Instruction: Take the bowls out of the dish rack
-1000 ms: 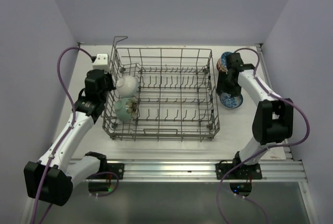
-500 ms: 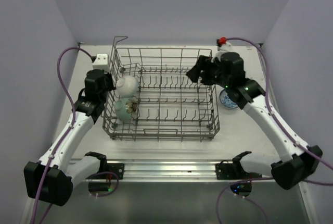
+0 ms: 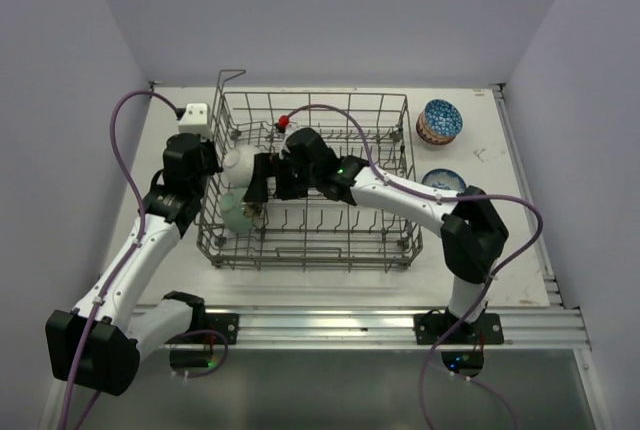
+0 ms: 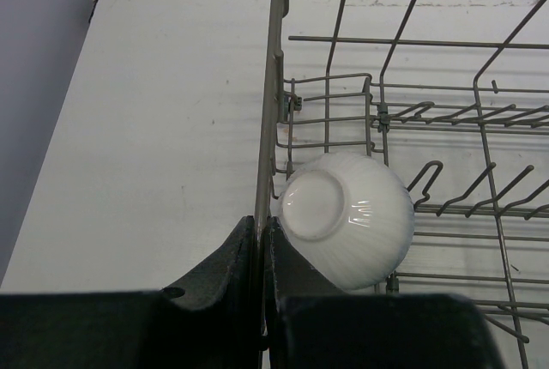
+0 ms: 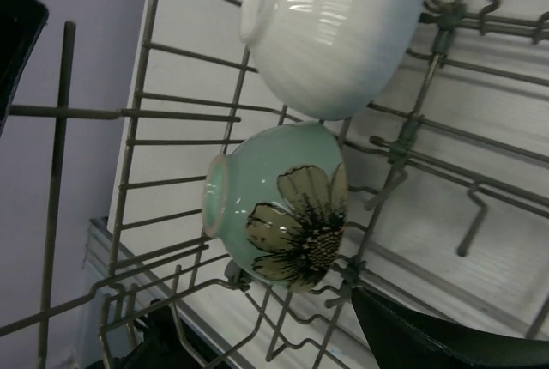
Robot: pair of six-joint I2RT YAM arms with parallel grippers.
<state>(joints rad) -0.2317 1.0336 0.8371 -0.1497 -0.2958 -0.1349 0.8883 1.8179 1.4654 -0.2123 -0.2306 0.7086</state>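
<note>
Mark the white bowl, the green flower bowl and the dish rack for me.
white bowl (image 4: 369,223), left wrist view, ribbed side.
green flower bowl (image 5: 257,172), right wrist view, side above the flower.
dish rack (image 3: 320,95), top view, far rim wire.

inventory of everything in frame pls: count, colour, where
dish rack: 1, grey wire, table centre
white bowl: 1, plain white, on its side at the rack's left end
green bowl: 1, pale green with brown flower, in rack, nearer than the white bowl
patterned bowl: 1, blue inside, red-brown outside, table right of rack, far side
blue-and-white bowl: 1, table right of rack, partly behind right arm
white box: 1, white, table far left
table: 1, white
left fingers: black, shut on rack's left rim wire
right fingers: black, open, inside rack by both bowls
</note>
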